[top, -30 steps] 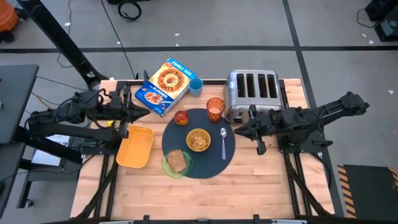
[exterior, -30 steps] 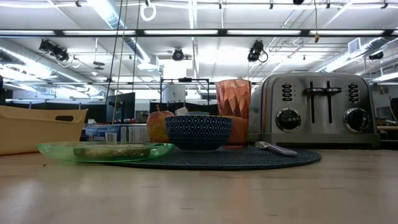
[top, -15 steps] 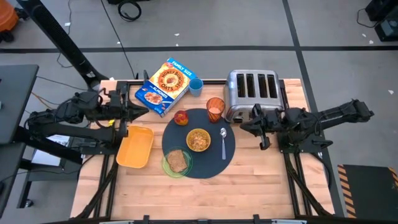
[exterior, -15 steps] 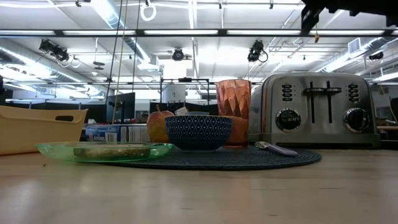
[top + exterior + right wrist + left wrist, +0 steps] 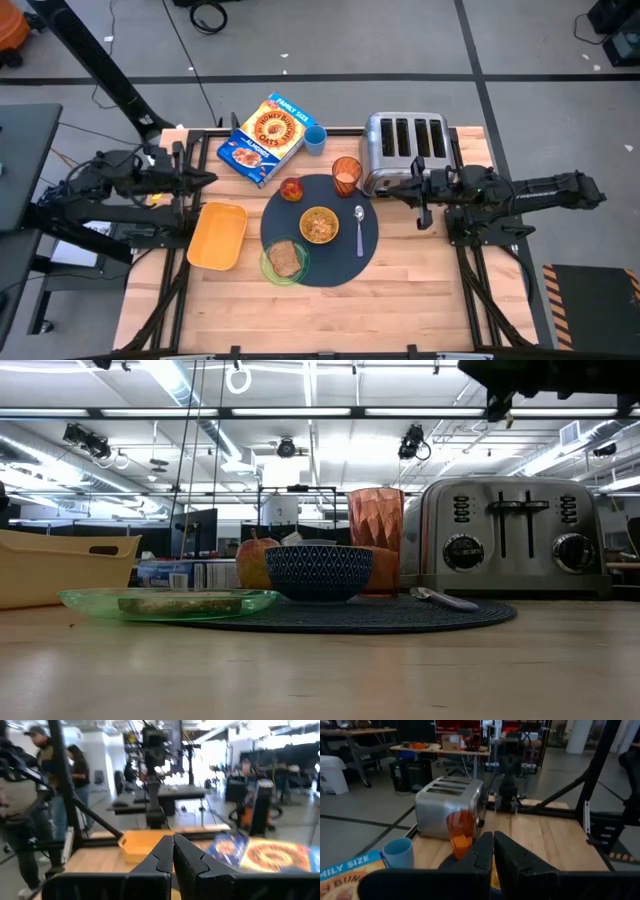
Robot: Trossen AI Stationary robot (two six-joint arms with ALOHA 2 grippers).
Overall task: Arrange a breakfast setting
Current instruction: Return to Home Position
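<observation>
The dark round mat (image 5: 340, 262) lies mid-table. On it stand the cereal bowl (image 5: 319, 225), yellowish inside and blue-patterned outside (image 5: 320, 572), the spoon (image 5: 360, 228), the orange-brown cup (image 5: 346, 175) and the red apple (image 5: 291, 189). The green plate (image 5: 270, 270) holds the toast slice (image 5: 286, 257) and overlaps the mat's near left rim. My left gripper (image 5: 212, 178) is shut and empty, left of the cereal box. My right gripper (image 5: 388, 193) is shut and empty, raised beside the toaster. Both show shut in their wrist views (image 5: 493, 845) (image 5: 173, 845).
The chrome toaster (image 5: 405, 150) stands at the far right, with the cereal box (image 5: 263, 140) and a small blue cup (image 5: 315, 137) at the far middle. A yellow bin (image 5: 218, 235) sits left of the mat. People stand beyond the table (image 5: 45, 780).
My right gripper has drawn back from the mat's right rim toward the toaster and the table's right edge, its arm stretching out level. My left gripper has drawn back toward the table's left edge. The setting's things have stayed in place.
</observation>
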